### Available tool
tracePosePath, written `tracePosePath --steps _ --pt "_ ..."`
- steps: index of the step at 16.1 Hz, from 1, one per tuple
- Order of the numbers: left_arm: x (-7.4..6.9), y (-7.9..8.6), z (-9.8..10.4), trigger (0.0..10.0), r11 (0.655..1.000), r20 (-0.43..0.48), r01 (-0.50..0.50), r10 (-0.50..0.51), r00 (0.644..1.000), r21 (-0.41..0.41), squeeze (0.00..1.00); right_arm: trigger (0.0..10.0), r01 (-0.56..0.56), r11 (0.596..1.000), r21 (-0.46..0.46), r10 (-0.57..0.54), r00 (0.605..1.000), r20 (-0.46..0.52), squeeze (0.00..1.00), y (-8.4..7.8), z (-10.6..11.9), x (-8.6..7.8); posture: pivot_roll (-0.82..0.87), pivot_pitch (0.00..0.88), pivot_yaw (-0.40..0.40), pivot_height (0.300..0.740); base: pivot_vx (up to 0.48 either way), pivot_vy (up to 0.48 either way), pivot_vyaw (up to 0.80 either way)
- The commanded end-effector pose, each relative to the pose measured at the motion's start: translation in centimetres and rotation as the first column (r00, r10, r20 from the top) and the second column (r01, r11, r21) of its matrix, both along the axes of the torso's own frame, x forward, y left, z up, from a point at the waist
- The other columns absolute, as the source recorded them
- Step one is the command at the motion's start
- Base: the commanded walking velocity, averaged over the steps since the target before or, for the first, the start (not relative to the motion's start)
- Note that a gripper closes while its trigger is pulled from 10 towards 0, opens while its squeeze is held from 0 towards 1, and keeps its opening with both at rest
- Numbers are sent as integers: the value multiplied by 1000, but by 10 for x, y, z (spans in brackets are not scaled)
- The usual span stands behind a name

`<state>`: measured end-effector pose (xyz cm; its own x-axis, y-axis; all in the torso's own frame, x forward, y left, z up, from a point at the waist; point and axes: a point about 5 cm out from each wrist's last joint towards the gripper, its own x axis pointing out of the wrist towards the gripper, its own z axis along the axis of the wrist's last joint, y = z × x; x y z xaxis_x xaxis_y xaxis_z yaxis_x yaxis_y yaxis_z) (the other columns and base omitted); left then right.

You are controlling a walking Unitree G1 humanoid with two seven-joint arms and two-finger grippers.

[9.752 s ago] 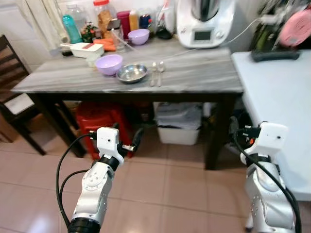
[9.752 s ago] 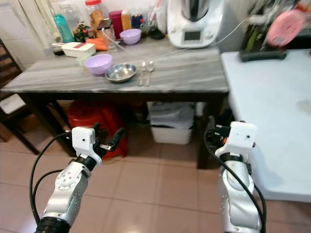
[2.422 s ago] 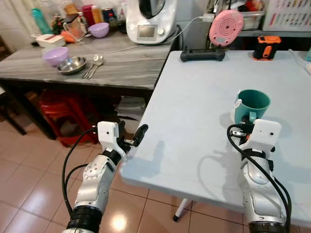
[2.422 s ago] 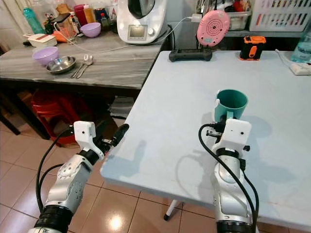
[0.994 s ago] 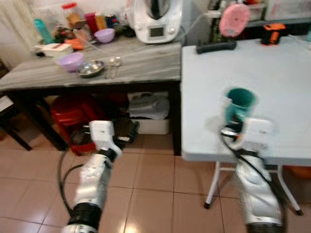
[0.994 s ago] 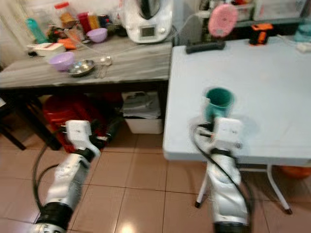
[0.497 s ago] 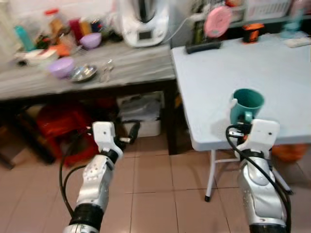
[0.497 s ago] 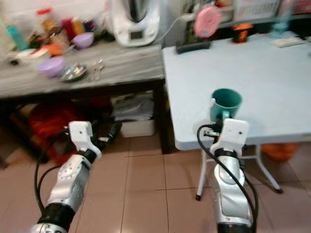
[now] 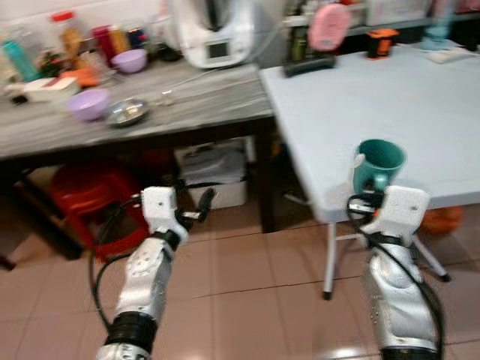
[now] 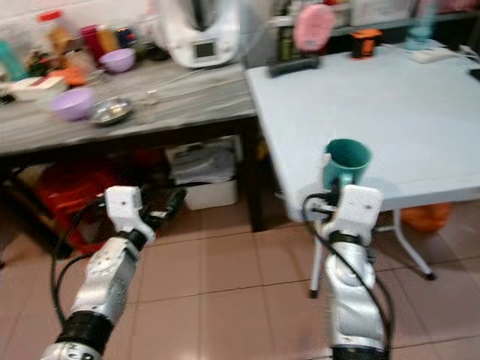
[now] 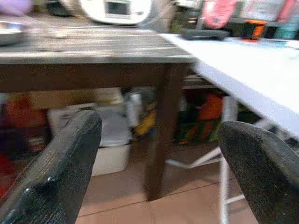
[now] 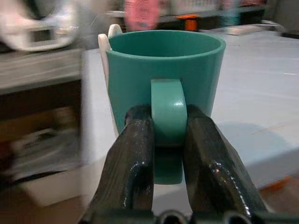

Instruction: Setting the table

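While upright, teal mug [image 12: 163, 74] has its handle pinched in right hand [image 12: 169, 140].

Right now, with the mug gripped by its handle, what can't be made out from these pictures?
- Inside of the green mug: right wrist view looks from the side, so its wall hides any contents.
- White piece behind the mug's rim: mostly hidden by the mug.
- Jars and bottles on the grey table: blurred, labels unreadable.
- Spoons beside the steel bowl: smeared by blur.
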<state>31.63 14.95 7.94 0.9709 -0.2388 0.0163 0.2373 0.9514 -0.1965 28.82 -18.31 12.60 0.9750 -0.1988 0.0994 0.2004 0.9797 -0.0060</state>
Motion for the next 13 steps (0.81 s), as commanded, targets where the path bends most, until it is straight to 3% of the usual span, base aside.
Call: tracePosePath --steps 1,3,9,13 --pt "1 3 2 10000 1000 11 -20 19 1000 9 0 10000 -11 1000 -23 11 1000 29 0 1 7 2 -133 0 139 740 0 345 0" --pt "1 4 2 10000 1000 11 -28 28 1000 14 0 10000 -14 1000 -25 14 999 29 0 2 8 2 -133 0 139 740 0 347 0" --pt "2 5 1 10000 999 6 -39 39 999 22 0 10000 -13 1000 -26 13 1000 28 0 2 7 1 -134 0 139 740 0 348 478" --pt "3 6 0 10000 998 2 -47 47 999 30 0 10000 -17 1000 -24 18 999 30 0 2 8 2 -134 0 141 740 0 351 100"
